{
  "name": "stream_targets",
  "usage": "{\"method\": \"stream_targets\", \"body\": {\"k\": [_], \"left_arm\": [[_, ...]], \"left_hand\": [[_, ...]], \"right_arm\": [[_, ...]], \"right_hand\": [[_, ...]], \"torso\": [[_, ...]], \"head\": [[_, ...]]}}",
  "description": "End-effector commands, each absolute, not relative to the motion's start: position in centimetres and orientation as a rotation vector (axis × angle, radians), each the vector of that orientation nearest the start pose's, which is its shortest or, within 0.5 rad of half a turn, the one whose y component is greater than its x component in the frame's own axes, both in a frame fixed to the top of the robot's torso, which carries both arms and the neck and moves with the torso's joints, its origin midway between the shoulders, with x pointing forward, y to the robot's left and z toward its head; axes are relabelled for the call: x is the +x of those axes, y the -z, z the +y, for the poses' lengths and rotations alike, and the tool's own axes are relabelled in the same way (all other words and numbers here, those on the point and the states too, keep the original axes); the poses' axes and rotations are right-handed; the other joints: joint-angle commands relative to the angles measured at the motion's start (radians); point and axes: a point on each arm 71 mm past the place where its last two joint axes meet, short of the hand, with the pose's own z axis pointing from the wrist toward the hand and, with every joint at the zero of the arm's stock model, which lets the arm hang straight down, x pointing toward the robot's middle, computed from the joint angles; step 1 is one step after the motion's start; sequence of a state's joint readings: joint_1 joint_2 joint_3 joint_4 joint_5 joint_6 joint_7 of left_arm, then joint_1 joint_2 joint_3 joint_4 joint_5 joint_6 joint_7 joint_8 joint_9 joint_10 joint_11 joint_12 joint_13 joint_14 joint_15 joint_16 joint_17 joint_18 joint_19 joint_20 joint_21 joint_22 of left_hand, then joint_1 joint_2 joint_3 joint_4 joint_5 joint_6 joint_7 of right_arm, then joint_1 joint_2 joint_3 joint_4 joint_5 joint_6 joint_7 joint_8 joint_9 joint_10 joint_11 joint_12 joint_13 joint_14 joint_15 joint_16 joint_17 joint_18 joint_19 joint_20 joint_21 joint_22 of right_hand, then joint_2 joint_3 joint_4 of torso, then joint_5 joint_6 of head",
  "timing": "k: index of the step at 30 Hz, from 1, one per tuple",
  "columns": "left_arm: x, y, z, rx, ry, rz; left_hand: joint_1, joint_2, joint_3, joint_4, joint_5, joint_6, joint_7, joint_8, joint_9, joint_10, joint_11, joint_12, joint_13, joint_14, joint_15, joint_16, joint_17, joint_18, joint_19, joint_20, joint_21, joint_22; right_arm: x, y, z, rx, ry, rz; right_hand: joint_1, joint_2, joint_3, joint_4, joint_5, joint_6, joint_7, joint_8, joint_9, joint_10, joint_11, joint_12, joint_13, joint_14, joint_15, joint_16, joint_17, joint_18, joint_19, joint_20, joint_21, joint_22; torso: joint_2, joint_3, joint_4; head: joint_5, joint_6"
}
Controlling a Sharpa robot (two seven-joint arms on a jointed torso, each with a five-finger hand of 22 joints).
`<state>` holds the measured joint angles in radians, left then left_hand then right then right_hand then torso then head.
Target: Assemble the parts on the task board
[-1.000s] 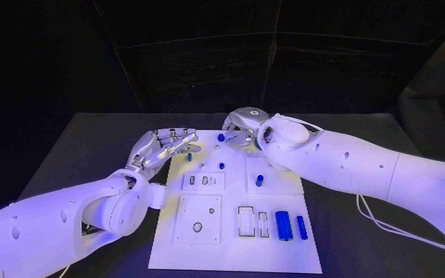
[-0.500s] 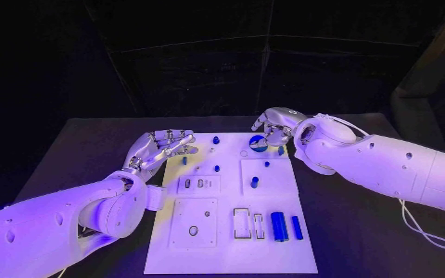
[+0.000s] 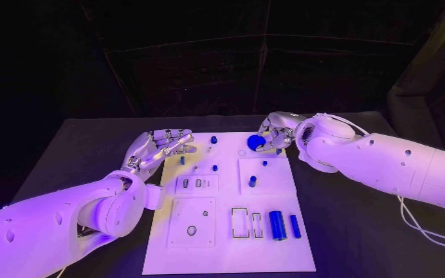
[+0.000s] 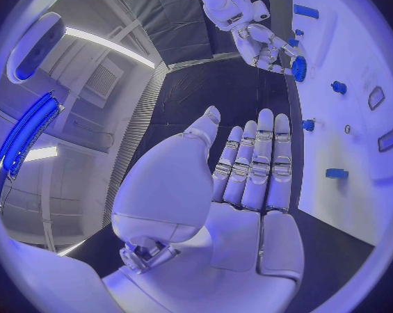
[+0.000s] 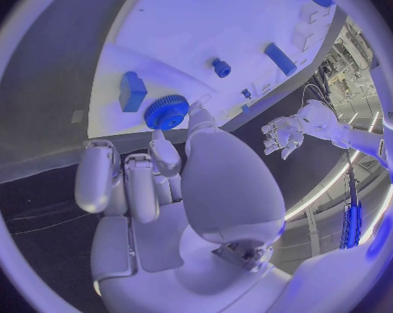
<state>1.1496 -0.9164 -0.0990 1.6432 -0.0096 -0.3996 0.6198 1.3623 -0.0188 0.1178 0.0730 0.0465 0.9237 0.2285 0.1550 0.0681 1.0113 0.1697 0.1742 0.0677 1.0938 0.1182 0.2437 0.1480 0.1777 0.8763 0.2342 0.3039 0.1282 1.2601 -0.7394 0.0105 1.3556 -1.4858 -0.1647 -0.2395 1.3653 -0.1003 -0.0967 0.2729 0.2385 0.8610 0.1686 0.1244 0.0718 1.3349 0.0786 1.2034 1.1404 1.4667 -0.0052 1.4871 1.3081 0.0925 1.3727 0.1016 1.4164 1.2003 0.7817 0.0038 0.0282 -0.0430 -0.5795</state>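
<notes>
The white task board [image 3: 232, 252] lies in the middle of the black bench [image 3: 83, 143], long side running away from the robot. At its far end the right hand [image 3: 276, 131] pinches a small blue toothed wheel [image 3: 256, 141] between thumb and a fingertip, holding it just over the board's far right part; the right wrist view shows the same gear [image 5: 167, 112] at the fingertips, with the other fingers curled back beside it. Whether the wheel touches the board I cannot tell.

The left hand [image 3: 159, 147] sits at the board's far left edge, palm up and empty, its fingers straight and lying side by side, thumb held apart, as the left wrist view [image 4: 248, 167] makes plain.

On the board itself, two blue bars [image 3: 285, 225] lie side by side near the right edge at the near end, next to a pair of narrow upright slots [image 3: 249, 222]. Further along, several small blue pegs [image 3: 252, 181] stand in the middle and far sections. A raised white square plate with an oval hole [image 3: 192, 222] sits on the near left part.
</notes>
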Motion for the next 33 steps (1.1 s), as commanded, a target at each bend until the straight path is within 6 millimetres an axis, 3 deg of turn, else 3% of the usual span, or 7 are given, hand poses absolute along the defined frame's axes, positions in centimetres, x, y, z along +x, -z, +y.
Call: {"method": "stream_targets", "body": {"k": [1, 6, 11, 21, 23, 29, 33], "left_arm": [[45.0, 19.7, 21.4, -1.033, 1.595, 1.292], [45.1, 19.7, 21.4, -1.034, 1.595, 1.293], [45.1, 19.8, 21.4, -1.035, 1.595, 1.296], [45.1, 19.8, 21.4, -1.038, 1.597, 1.302], [45.1, 19.8, 21.4, -1.038, 1.598, 1.304], [45.1, 19.8, 21.4, -1.039, 1.599, 1.306], [45.1, 19.9, 21.4, -1.04, 1.598, 1.306]], "left_hand": [[-0.003, 0.008, -0.001, -0.005, 0.004, 0.001, 0.004, -0.004, -0.001, 0.001, 0.004, -0.007, -0.002, 0.003, 0.004, -0.006, 0.002, 0.006, 0.005, 0.002, -0.001, -0.001], [-0.003, 0.008, -0.001, -0.005, 0.004, 0.001, 0.004, -0.004, -0.001, 0.001, 0.004, -0.007, -0.002, 0.003, 0.004, -0.006, 0.002, 0.006, 0.005, 0.002, -0.001, -0.001], [-0.003, 0.009, 0.0, -0.006, 0.004, 0.002, 0.004, -0.005, -0.001, 0.001, 0.004, -0.007, -0.002, 0.003, 0.004, -0.007, 0.002, 0.006, 0.005, 0.002, -0.002, -0.001], [-0.002, 0.01, 0.0, -0.007, 0.004, 0.002, 0.003, -0.005, -0.001, 0.001, 0.003, -0.008, -0.001, 0.003, 0.004, -0.008, 0.002, 0.006, 0.005, 0.002, -0.002, -0.002], [-0.002, 0.01, 0.0, -0.007, 0.004, 0.002, 0.003, -0.005, -0.001, 0.001, 0.003, -0.008, -0.001, 0.003, 0.004, -0.008, 0.002, 0.006, 0.005, 0.002, -0.002, -0.002], [-0.001, 0.01, 0.001, -0.009, 0.004, 0.001, 0.003, -0.005, -0.001, 0.001, 0.003, -0.009, -0.002, 0.002, 0.004, -0.009, 0.003, 0.006, 0.005, 0.002, -0.003, -0.003], [0.0, 0.01, 0.001, -0.01, 0.004, 0.001, 0.003, -0.006, -0.001, 0.001, 0.003, -0.009, -0.002, 0.002, 0.004, -0.009, 0.003, 0.006, 0.005, 0.002, -0.003, -0.003]], "right_arm": [[53.6, 15.7, -20.1, -0.116, -0.42, 1.749], [53.8, 15.8, -19.8, -0.115, -0.414, 1.742], [53.9, 15.7, -19.6, -0.104, -0.407, 1.732], [53.9, 15.7, -19.2, -0.119, -0.396, 1.733], [53.9, 15.7, -19.0, -0.133, -0.391, 1.733], [53.8, 15.8, -18.7, -0.179, -0.363, 1.729], [53.8, 15.6, -18.9, -0.179, -0.36, 1.7]], "right_hand": [[0.006, 0.014, -0.001, 0.008, 0.012, -0.005, -0.001, 0.007, 0.0, 0.009, 0.0, 0.014, 0.017, 0.069, 0.006, 0.012, 0.071, -0.017, 0.0, 0.006, 0.005, -0.002], [0.009, 0.033, -0.002, 0.006, 0.021, -0.001, -0.001, 0.014, 0.001, 0.02, -0.001, 0.04, 0.048, 0.074, 0.006, 0.024, 0.101, -0.015, -0.004, 0.007, 0.004, -0.007], [0.007, 0.048, -0.007, 0.005, 0.076, 0.002, -0.002, 0.021, 0.001, 0.031, -0.001, 0.064, 0.077, 0.077, 0.006, 0.034, 0.125, -0.014, -0.006, 0.007, 0.003, -0.011], [0.027, 0.06, -0.007, -0.011, 0.084, 0.011, -0.005, 0.03, 0.002, 0.04, -0.004, 0.08, 0.098, 0.079, 0.005, 0.04, 0.138, -0.015, -0.004, 0.006, 0.005, -0.008], [0.044, 0.063, -0.003, -0.024, 0.08, 0.015, -0.007, 0.034, 0.002, 0.041, -0.005, 0.082, 0.102, 0.08, 0.004, 0.041, 0.142, -0.015, -0.004, 0.005, 0.005, -0.007], [0.083, 0.069, 0.013, -0.06, 0.008, 0.034, -0.012, 0.047, 0.002, 0.052, -0.01, 0.095, 0.122, 0.081, -0.001, 0.046, 0.155, -0.016, -0.002, 0.001, 0.007, -0.003], [0.086, 0.066, 0.014, -0.064, 0.001, 0.032, -0.012, 0.046, 0.001, 0.054, -0.01, 0.097, 0.125, 0.082, -0.001, 0.047, 0.159, -0.016, -0.001, 0.001, 0.008, -0.001]], "torso": [[0.001, -0.0011, 0.0021], [0.0, -0.0014, 0.0013], [0.001, -0.0011, 0.0013], [0.0, -0.0013, 0.0014], [0.0, -0.0013, 0.0014], [0.001, -0.0008, 0.0013], [0.001, -0.0004, 0.0005]], "head": [[-0.001, -0.001], [-0.001, -0.002], [0.0, -0.003], [-0.001, -0.006], [-0.001, -0.006], [-0.003, -0.012], [-0.005, -0.012]]}}
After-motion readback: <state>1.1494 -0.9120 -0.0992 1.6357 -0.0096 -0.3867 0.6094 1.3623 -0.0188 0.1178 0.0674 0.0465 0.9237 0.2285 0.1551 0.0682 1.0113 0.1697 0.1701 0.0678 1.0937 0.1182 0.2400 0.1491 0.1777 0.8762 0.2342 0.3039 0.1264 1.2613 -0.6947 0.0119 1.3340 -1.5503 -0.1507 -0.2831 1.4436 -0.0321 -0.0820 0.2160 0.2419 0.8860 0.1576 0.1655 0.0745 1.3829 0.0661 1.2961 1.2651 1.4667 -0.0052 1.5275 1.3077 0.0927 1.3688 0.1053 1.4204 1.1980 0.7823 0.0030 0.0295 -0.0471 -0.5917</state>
